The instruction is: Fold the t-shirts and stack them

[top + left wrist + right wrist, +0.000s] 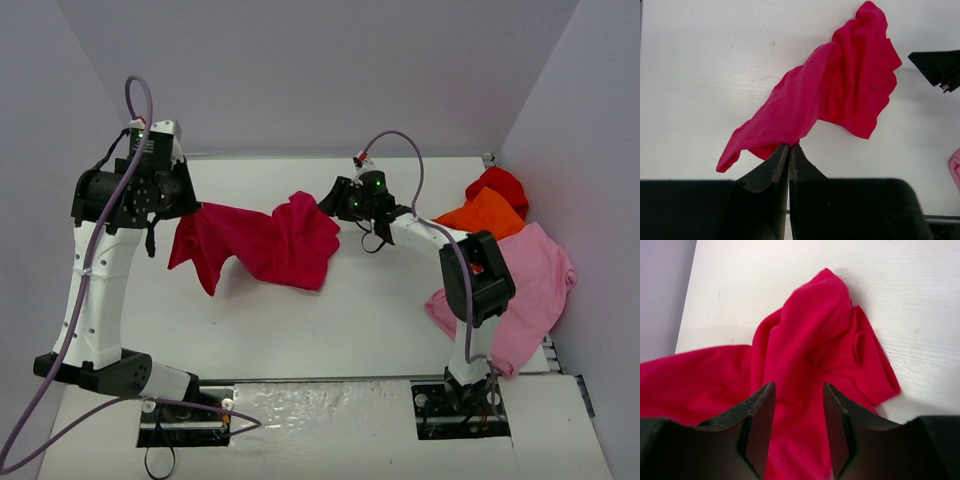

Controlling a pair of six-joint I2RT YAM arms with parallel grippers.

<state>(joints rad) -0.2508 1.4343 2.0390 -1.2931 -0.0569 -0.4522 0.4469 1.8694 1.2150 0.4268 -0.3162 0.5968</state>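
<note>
A raspberry-red t-shirt [270,240] lies crumpled mid-table, its left edge lifted off the table. My left gripper [188,205] is shut on that edge; the left wrist view shows the closed fingertips [788,146] pinching the cloth [840,95]. My right gripper [328,203] is open, just above the shirt's right side. In the right wrist view its jaws [799,386] stand apart over the red cloth [810,350], holding nothing. No neck tag shows. Orange [485,213], bright red [500,183] and pale pink [530,285] shirts lie at the right.
The white table [350,320] is bounded by grey walls on the left, back and right. The pile of three shirts fills the right edge beside the right arm's elbow [488,275]. The arm bases stand at the near edge.
</note>
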